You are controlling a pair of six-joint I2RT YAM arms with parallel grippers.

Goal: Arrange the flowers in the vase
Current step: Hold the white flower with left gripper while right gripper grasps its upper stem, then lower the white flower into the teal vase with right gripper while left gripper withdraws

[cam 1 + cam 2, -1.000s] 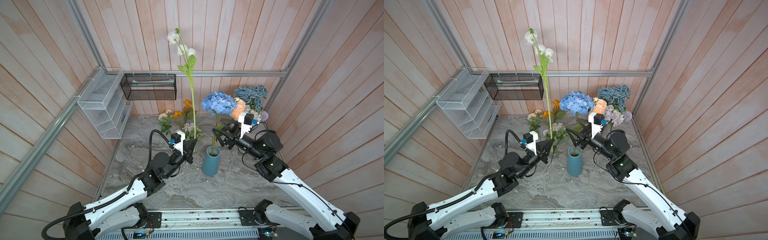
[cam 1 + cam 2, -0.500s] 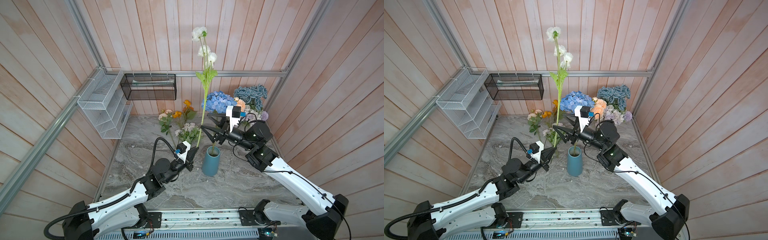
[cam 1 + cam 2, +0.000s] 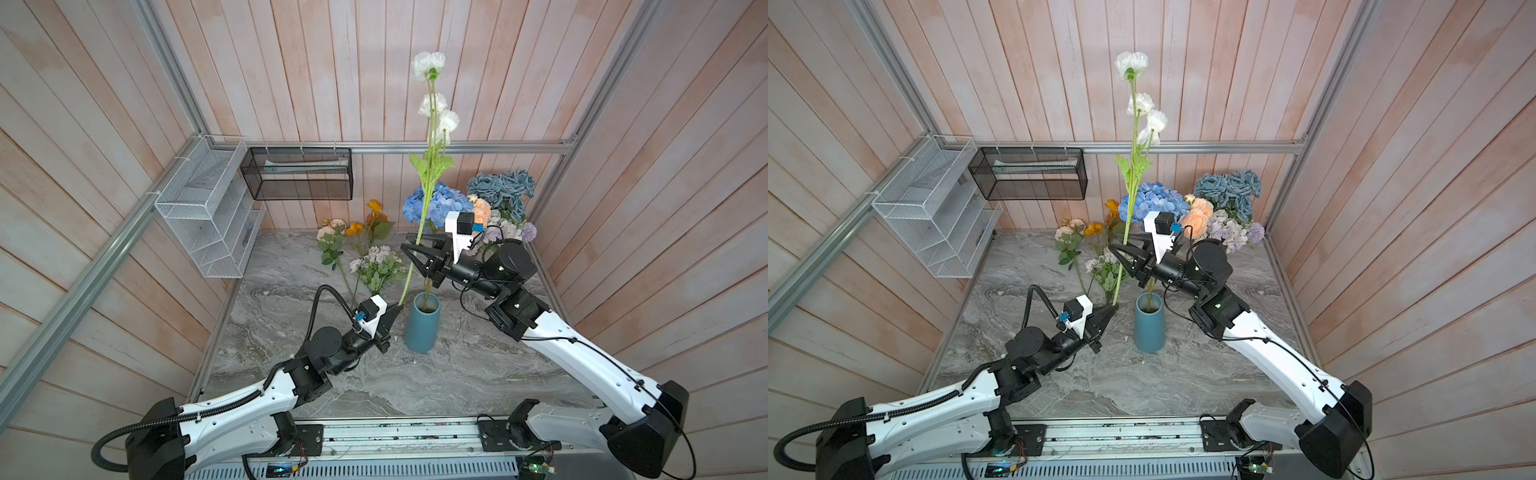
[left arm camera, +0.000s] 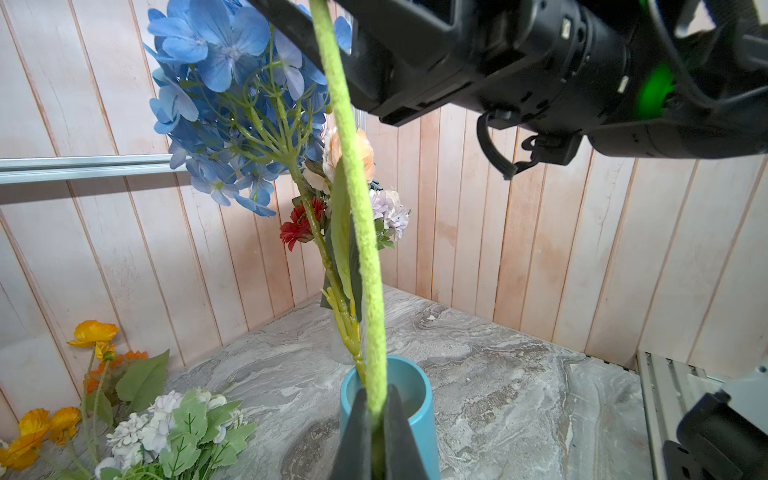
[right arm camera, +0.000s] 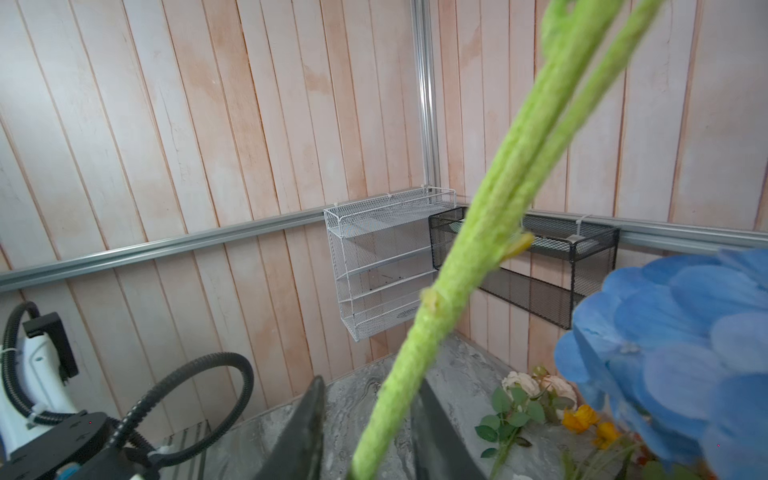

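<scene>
Our left tool point(image 3: 396, 310) is clenched on the foot of the white-flowered stem point(image 3: 424, 199), just beside the rim of the blue vase point(image 3: 420, 332) on the table point(image 3: 457, 374). The stem rises above the vase between the parted fingers of our right tool point(image 3: 412, 258), which is closing. The blue hydrangea point(image 3: 442, 205) stands in the vase, and the other sprays point(image 3: 376, 266) lie behind it.

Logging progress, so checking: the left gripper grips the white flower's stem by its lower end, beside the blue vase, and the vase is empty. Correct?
Not the last part. The vase is not empty: the left wrist view shows the blue hydrangea standing in it. The left gripper does grip the white flower's stem by its lower end, beside the vase.
</scene>
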